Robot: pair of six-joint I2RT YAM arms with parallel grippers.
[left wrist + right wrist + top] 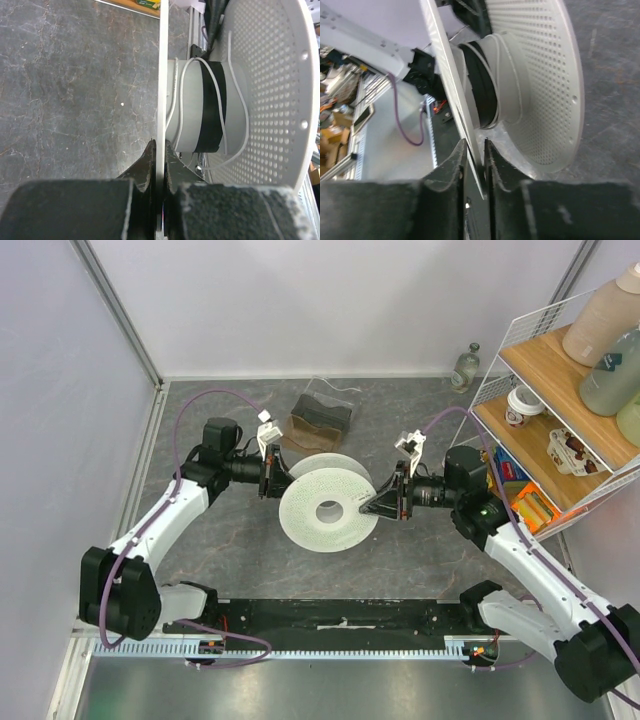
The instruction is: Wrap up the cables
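Left tool (159, 145) is pinching one spool (322, 508) flange (161, 75) at mid-table. The right tool (474, 145) is straddling the other flange (445, 65), grip unclear. Cable (218, 107) is looping slack around the hub (187, 120), so it is needing tension while being wound.

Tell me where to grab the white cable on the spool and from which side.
Grip the slack loop of the cable that bows off the hub toward the perforated flange. Come in from the open rim, between the two flanges, fingers across the wire. Elsewhere it lies snug on the hub and black band, probably leaving little to pinch.
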